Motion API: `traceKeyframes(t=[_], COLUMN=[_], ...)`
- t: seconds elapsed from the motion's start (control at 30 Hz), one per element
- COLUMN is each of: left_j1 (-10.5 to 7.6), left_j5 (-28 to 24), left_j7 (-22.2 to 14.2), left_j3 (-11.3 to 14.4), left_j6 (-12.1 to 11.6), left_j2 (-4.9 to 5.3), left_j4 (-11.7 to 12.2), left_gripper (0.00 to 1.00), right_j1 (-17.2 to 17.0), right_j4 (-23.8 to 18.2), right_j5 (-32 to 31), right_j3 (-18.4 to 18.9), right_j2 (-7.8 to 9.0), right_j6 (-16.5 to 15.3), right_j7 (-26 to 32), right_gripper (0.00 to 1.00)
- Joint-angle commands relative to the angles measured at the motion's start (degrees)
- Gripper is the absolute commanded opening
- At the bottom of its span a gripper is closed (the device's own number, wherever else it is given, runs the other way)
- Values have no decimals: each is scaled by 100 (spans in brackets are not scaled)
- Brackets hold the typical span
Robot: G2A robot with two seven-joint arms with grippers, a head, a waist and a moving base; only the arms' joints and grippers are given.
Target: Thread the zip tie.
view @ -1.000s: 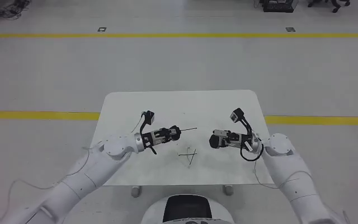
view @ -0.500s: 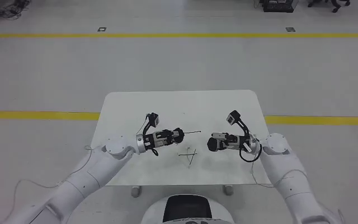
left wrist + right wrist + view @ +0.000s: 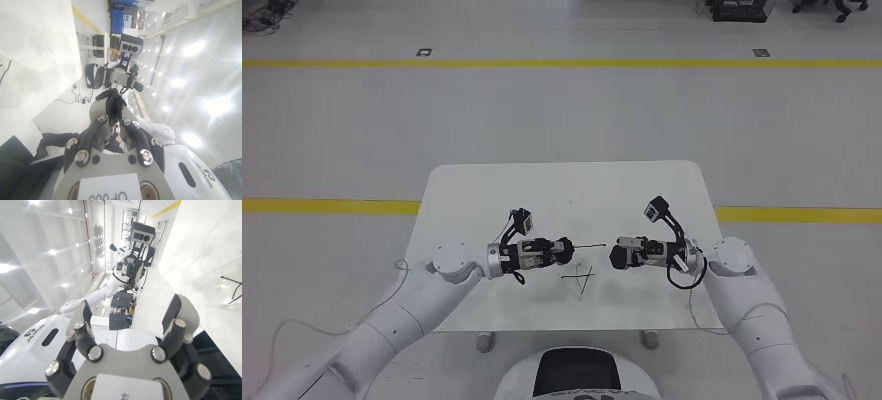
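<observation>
My left gripper [image 3: 568, 247] hovers over the middle of the white table [image 3: 542, 190], shut on a thin black zip tie [image 3: 588, 245] whose free end points across at my right gripper [image 3: 616, 252]. A small gap separates the tie's tip from the right gripper. In the left wrist view the fingers [image 3: 98, 109] are pressed together on the black zip tie [image 3: 111, 93], with the other arm's gripper [image 3: 113, 75] straight beyond it. My right gripper [image 3: 128, 311] stands open with nothing between its pads, facing the left gripper [image 3: 130, 272].
A few loose black zip ties [image 3: 580, 278] lie crossed on the table just in front of the two grippers; the right wrist view shows the zip ties [image 3: 233, 289] off to one side. The table's far half is bare white surface.
The two grippers have drawn closer together. The left one carried the zip tie to the right and slightly nearer; the right one shifted left, still open.
</observation>
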Motion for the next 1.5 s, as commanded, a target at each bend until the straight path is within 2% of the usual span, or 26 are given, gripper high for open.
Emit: traceKeyframes(t=[0.0, 0.13, 0.33, 0.37, 0.4, 0.43, 0.47, 0.53, 0.7, 1.1, 1.37, 1.47], left_j1=[0, 79, 189, 218, 231, 248, 256, 260, 232, 206, 229, 237], left_j5=[1, -53, -324, -412, -439, -489, -491, -476, -425, -356, -309, -292], left_j7=[0, 54, -38, -82, -125, -148, -185, -219, -353, -482, -476, -488], left_j3=[0, 20, 16, 10, 8, 5, 8, 10, 10, -23, -73, -98], left_j6=[0, 221, 291, 257, 225, 216, 207, 198, 216, 294, 312, 314], left_j2=[0, -21, -70, -83, -91, -100, -109, -123, -157, -221, -249, -253], left_j4=[0, -58, -31, -29, -17, -3, 7, 18, 62, 186, 248, 273], left_gripper=[0, 0, 0, 0, 0, 0, 0, 0, 0, 0, 0, 0], right_j1=[0, -54, 8, 16, 23, 28, 32, 35, 42, 30, 22, 23], right_j4=[0, 78, 340, 388, 410, 430, 442, 435, 433, 339, 288, 288], right_j5=[0, 39, 492, 563, 612, 652, 712, 772, 867, 888, 920, 934], right_j3=[0, -41, -110, -135, -159, -184, -219, -280, -391, -524, -620, -641], right_j2=[0, 8, 7, 7, 9, 12, 18, 33, 93, 210, 284, 305], right_j6=[0, 16, 0, 0, 0, 0, 0, 0, 0, 0, 0, 0], right_j7=[0, -202, 0, 0, 0, 0, 0, 0, 0, 0, 0, 0], right_gripper=[100, 100, 100, 95, 84, 63, 50, 47, 30, 22, 9, 7])
